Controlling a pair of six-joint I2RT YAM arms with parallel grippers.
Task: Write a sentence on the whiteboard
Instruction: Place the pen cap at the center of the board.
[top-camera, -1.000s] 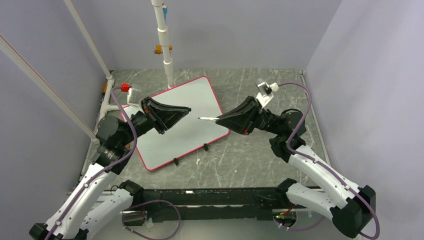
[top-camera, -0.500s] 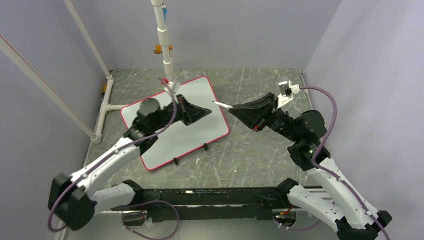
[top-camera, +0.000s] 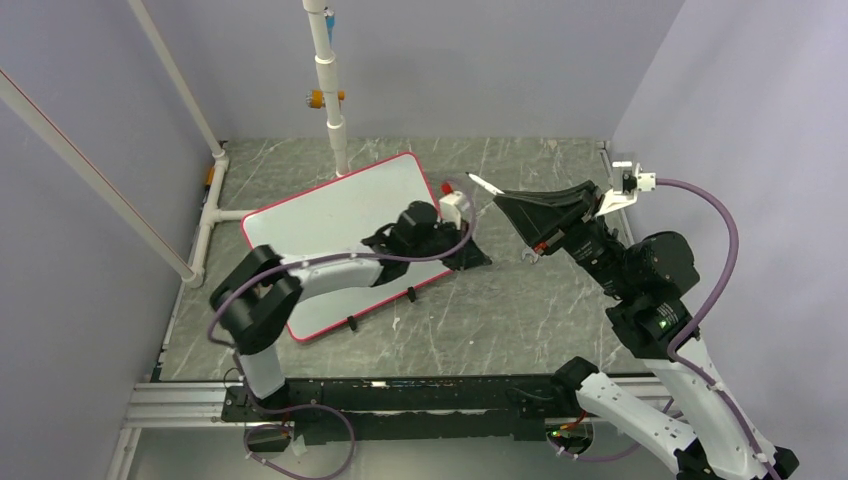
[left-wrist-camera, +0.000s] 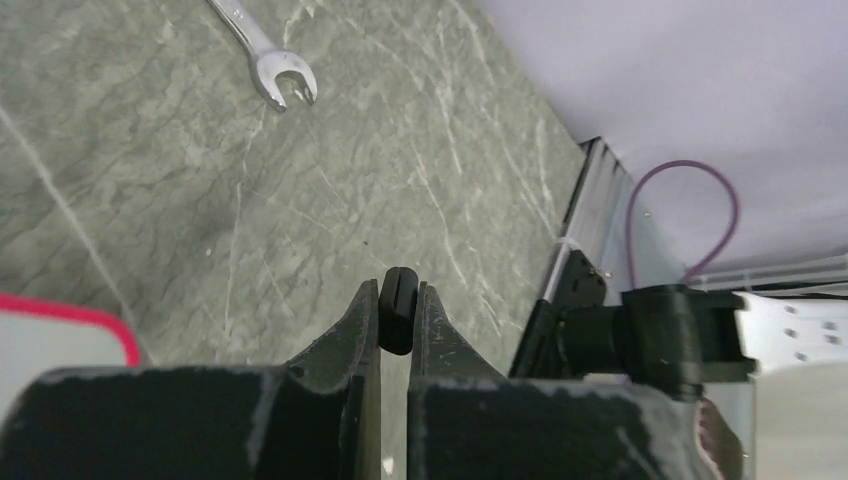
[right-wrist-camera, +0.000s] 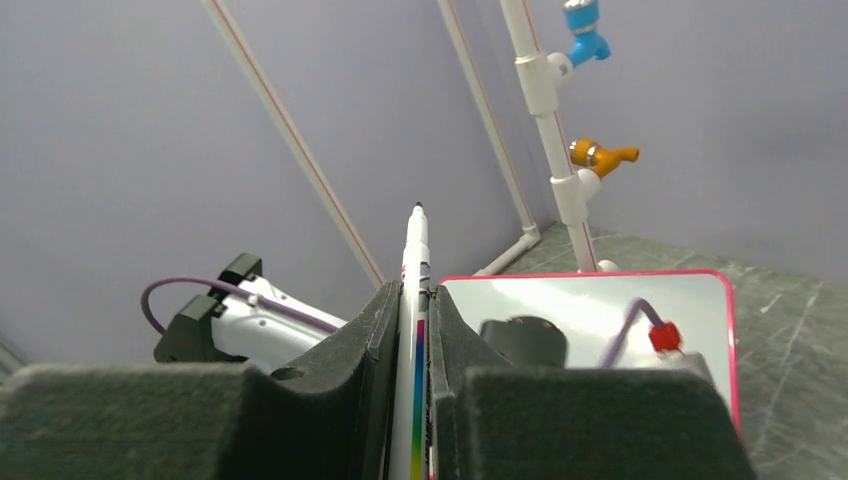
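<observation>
The whiteboard (top-camera: 330, 235) lies tilted on the table's left half, white with a red rim. The part that shows is blank, and no sentence is visible on it. My left gripper (top-camera: 476, 257) reaches across the board to just past its right edge, low over the table. In the left wrist view it (left-wrist-camera: 397, 296) is shut on a small black cap (left-wrist-camera: 397, 318). My right gripper (top-camera: 505, 200) is raised to the right of the board, shut on a white marker (right-wrist-camera: 414, 300) with a rainbow stripe, its black tip (right-wrist-camera: 416, 209) bare and pointing up and away. The board (right-wrist-camera: 600, 310) lies beyond it.
A silver wrench (left-wrist-camera: 268, 62) lies on the grey marbled table right of the board. A white pipe post (top-camera: 330, 90) with orange and blue fittings stands behind the board. Two small black clips (top-camera: 410, 294) sit at the board's near edge. Walls close in all round.
My left arm swung right across the board to its right edge and dropped low. My right arm lifted and drew back to the right with the marker.
</observation>
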